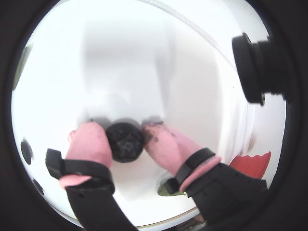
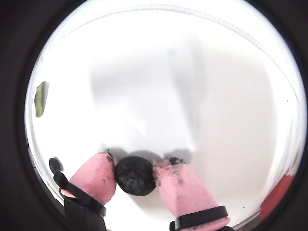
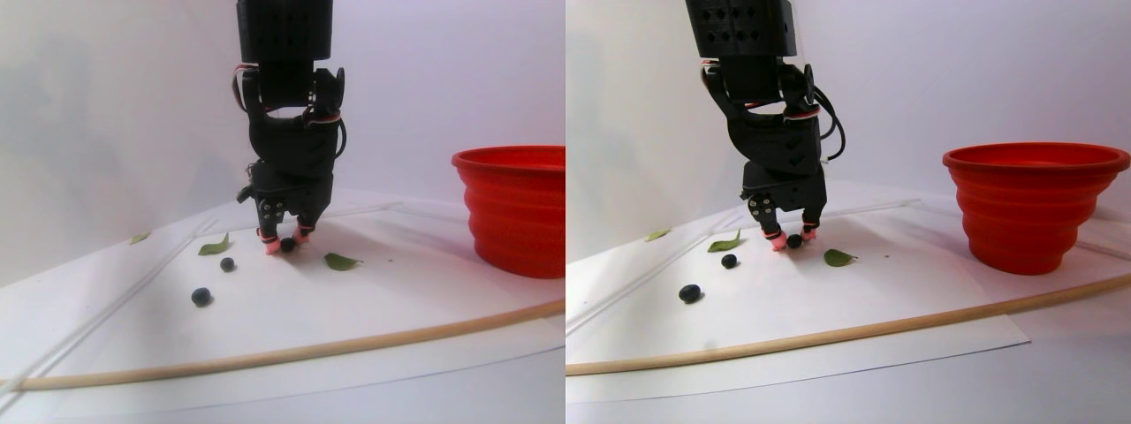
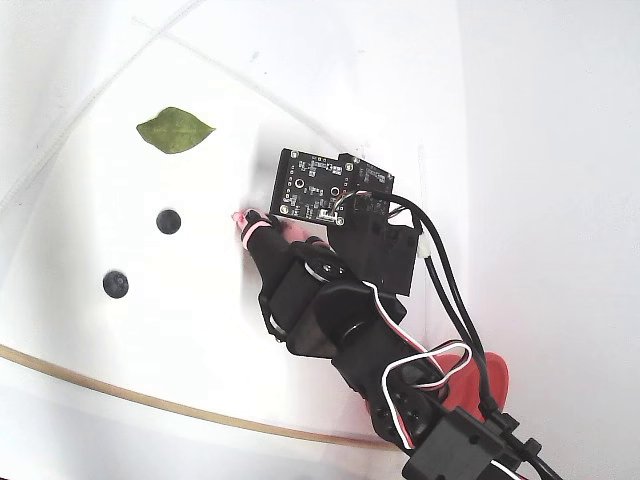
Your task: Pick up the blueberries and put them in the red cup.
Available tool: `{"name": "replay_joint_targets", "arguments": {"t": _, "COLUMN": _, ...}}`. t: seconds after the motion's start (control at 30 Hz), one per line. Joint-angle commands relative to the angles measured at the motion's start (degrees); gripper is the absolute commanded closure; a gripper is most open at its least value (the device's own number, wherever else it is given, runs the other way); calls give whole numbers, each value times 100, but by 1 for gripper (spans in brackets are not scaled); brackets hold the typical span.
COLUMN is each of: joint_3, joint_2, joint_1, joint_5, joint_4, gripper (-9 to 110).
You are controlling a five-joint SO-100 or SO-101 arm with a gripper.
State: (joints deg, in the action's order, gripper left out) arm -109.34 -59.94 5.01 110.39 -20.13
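End effector (image 2: 134, 175) is down at the tabletop (image 3: 371, 300), pink fingertips (image 1: 89, 142) pinched on one blueberry (image 1: 125, 141); both wrist views show the pads touching it on either side. Berry looks to be at surface level, so not lifted yet, I'd say. Vertical approach keeps the pads level for a small round thing. Two more blueberries (image 3: 202, 297) lie loose to the left and nearer in the stereo pair view, near a green leaf (image 3: 215, 246). Red cup (image 3: 517, 208) stands well apart on the right.
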Motion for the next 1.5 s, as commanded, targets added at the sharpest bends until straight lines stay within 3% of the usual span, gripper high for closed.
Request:
{"name": "replay_joint_targets", "arguments": {"t": 0.0, "joint_3": -97, "joint_2": -835, "joint_1": 70, "joint_5": 44, "joint_4": 62, "gripper": 87}}
{"name": "replay_joint_targets", "arguments": {"t": 1.47, "joint_3": -1415, "joint_2": -3876, "joint_1": 1063, "joint_5": 53, "joint_4": 1811, "gripper": 88}}
